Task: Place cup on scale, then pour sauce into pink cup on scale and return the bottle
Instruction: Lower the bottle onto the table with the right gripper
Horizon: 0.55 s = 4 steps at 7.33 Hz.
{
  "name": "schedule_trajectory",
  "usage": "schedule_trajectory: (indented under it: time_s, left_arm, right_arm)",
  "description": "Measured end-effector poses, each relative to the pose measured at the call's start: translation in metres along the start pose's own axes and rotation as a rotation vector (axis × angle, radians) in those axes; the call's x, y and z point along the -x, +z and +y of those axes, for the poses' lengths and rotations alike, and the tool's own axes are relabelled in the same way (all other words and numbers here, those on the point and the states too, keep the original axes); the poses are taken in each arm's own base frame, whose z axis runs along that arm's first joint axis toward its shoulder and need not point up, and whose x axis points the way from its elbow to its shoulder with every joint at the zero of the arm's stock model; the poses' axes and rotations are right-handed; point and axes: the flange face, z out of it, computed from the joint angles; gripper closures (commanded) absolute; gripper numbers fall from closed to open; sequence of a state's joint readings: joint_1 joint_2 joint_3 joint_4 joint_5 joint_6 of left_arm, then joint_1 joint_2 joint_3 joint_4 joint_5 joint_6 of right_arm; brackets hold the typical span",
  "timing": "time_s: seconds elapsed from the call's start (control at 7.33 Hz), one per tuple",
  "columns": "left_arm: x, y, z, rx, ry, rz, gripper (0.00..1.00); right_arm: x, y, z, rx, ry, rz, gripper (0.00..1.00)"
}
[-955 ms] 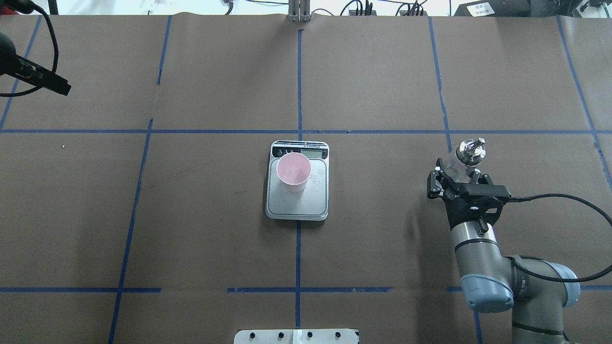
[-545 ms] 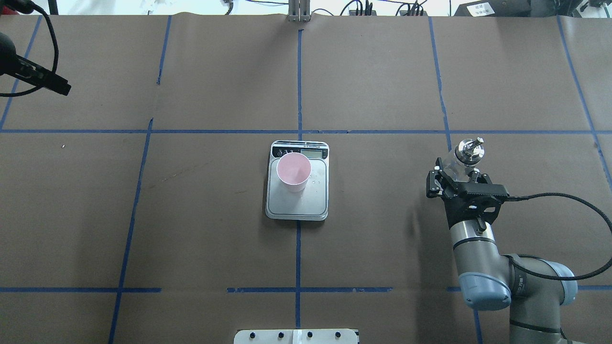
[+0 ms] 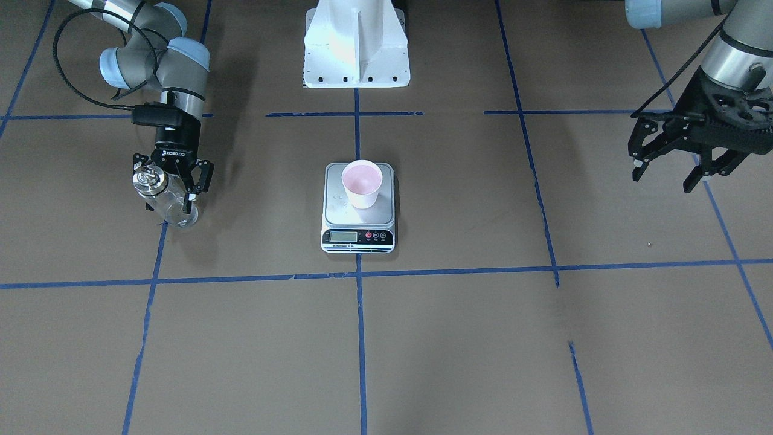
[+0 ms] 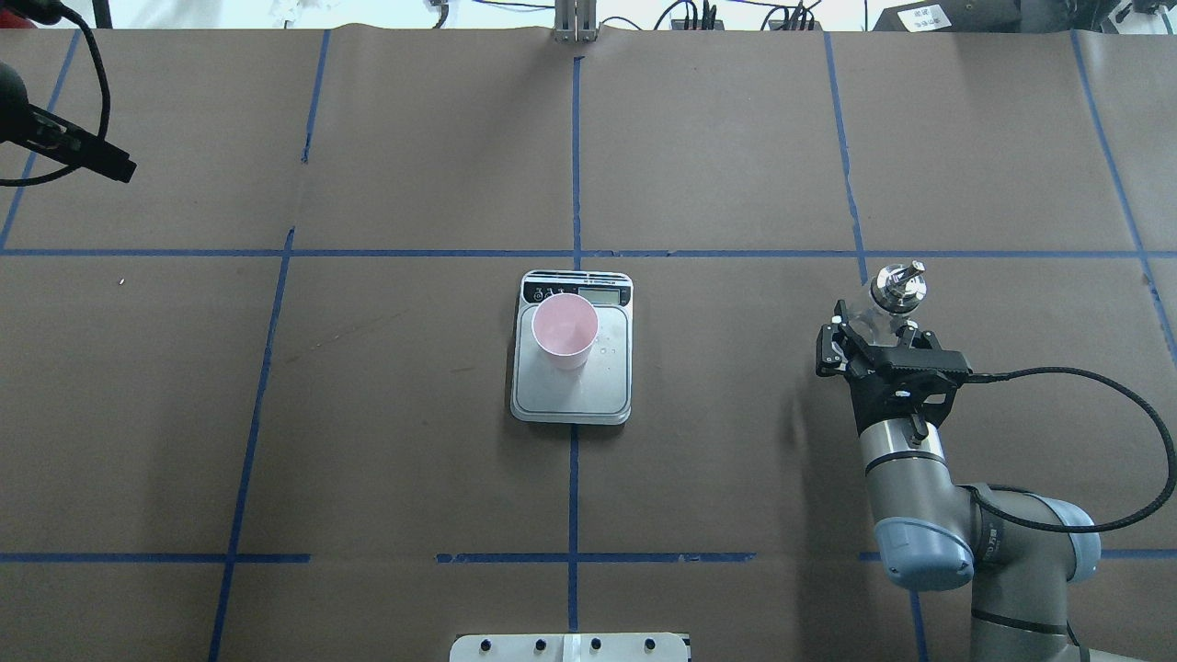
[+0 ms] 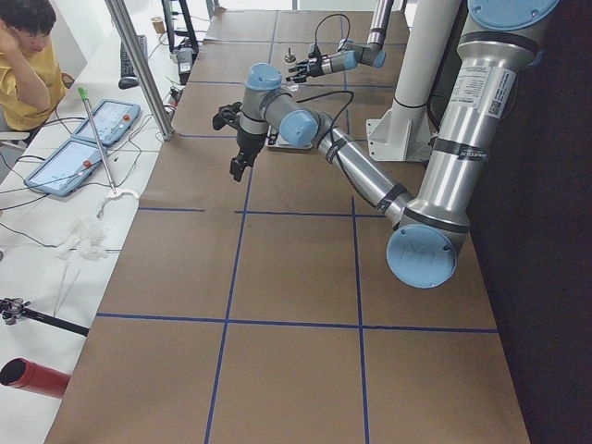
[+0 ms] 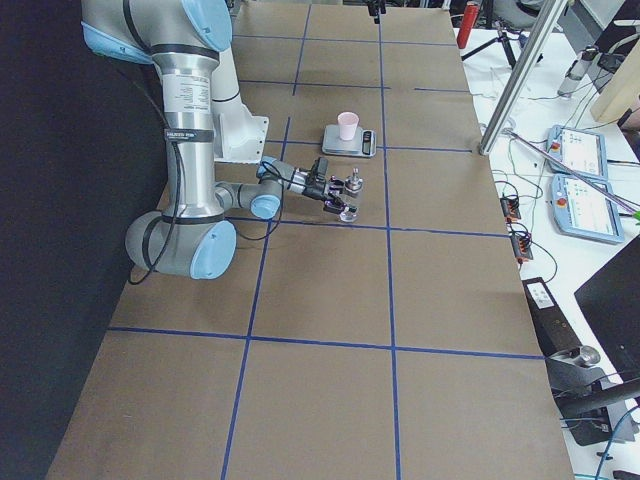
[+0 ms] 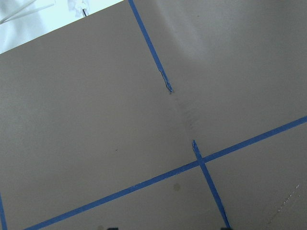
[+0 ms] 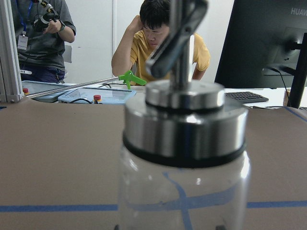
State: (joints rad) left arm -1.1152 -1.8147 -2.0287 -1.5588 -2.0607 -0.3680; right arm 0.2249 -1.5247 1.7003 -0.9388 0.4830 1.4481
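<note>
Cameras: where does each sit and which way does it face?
Front-facing: across the table, facing the robot; both arms show.
Overhead: behind the robot, down on the scale; right arm, left hand.
Exterior left: table's left end; left arm near.
Exterior right: opposite end; right arm near.
Left wrist: down at taped paper; hand hardly shows.
Right wrist: close on the bottle, at its cap.
Front-facing and overhead share the cup on the scale.
</note>
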Motion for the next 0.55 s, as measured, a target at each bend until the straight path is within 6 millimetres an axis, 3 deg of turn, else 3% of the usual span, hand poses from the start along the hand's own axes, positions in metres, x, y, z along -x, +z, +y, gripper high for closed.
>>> schedule_trajectory:
  time_s: [0.14, 0.55]
  left_arm:
    - [-0.0001, -0.0002, 0.0000, 0.000, 0.000, 0.000, 0.22]
    - [-0.0001, -0.0003, 0.0000, -0.001, 0.000, 0.000, 0.22]
  right_arm:
    - [-0.0003, 0.0006, 0.0008, 0.000, -0.001, 0.001, 0.01]
    - [-0.0022, 0.0006, 0.0007, -0.003, 0.013, -0.006, 0.00]
